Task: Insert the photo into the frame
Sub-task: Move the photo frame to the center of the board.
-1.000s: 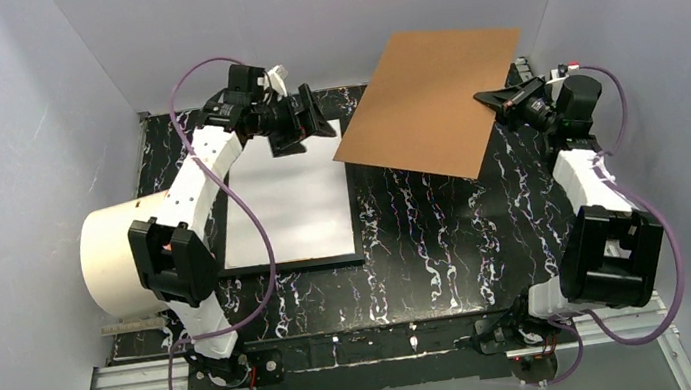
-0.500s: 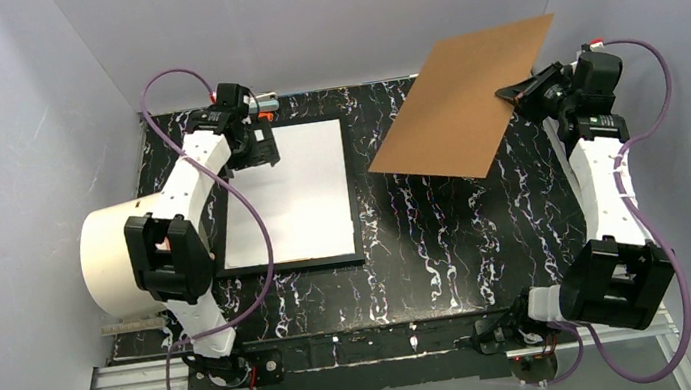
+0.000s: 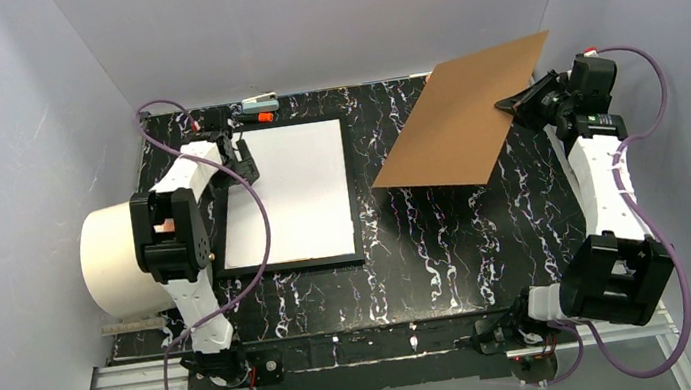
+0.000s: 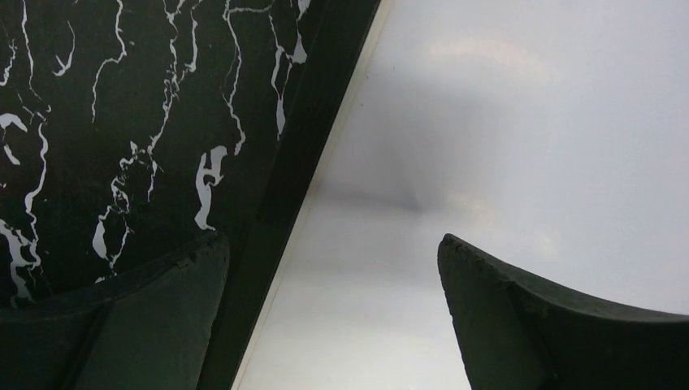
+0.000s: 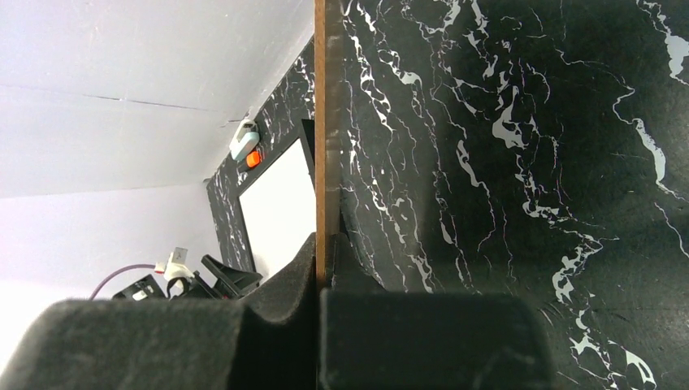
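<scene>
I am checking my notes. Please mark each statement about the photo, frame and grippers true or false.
1. The right gripper is shut on the brown backing board. True.
2. The photo lies within the frame, white side up. True.
3. The left gripper grips the photo. False: it is open over the frame's left edge, holding nothing.
4. The backing board lies flat on the frame. False: it is held tilted, right of the frame.

The left arm and the right arm have white rounded links and boxy black joints. A purple cable loops loosely along each arm. The fingers are matt black, wedge-shaped, with a rough, grainy surface.
</scene>
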You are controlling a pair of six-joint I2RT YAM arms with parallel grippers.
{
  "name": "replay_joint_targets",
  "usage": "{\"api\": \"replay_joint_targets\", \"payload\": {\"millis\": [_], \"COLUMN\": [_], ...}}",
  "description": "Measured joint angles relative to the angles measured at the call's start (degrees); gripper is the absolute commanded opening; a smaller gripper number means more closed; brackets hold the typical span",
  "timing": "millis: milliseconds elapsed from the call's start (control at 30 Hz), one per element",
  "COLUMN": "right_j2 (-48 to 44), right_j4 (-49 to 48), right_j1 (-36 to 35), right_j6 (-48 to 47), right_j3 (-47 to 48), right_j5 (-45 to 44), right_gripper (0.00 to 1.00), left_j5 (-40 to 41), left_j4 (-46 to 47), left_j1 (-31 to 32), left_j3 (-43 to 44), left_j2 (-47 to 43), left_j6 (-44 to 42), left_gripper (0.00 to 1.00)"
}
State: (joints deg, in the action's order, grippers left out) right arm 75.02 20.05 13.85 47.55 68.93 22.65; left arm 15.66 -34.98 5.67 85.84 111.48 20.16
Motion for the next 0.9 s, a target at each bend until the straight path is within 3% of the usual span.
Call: {"api": "replay_joint_targets", "payload": {"millis": [133, 467, 700, 900], "right_j2": [1.05, 3.76, 6.67, 8.98], "right_j4": [0.04, 1.01, 2.45, 1.77], "right_j1": [0.00, 0.00, 0.00, 0.02], "right_j6": [0.02, 0.11, -0.13, -2.84], "right_j3": [0.00, 1.44, 4.11, 7.74], "right_j5": [-0.02, 0.04, 0.63, 6.82], "right_gripper": [0.01, 0.01, 0.01, 0.01], "left_j5": [-1.90, -18.10, -25.22, -30.18], "left_j4": [3.98, 11.85, 14.45, 15.34], "left_j1": [-1.55, -8.55, -8.68, -7.13], "left_j3": [-1.46, -6.84, -7.08, -7.48], "left_j2": [0.79, 1.51, 1.51, 1.51], "left_j6": [0.02, 2.14, 1.92, 1.46], "left_gripper": [0.98, 0.95, 0.90, 0.89]}}
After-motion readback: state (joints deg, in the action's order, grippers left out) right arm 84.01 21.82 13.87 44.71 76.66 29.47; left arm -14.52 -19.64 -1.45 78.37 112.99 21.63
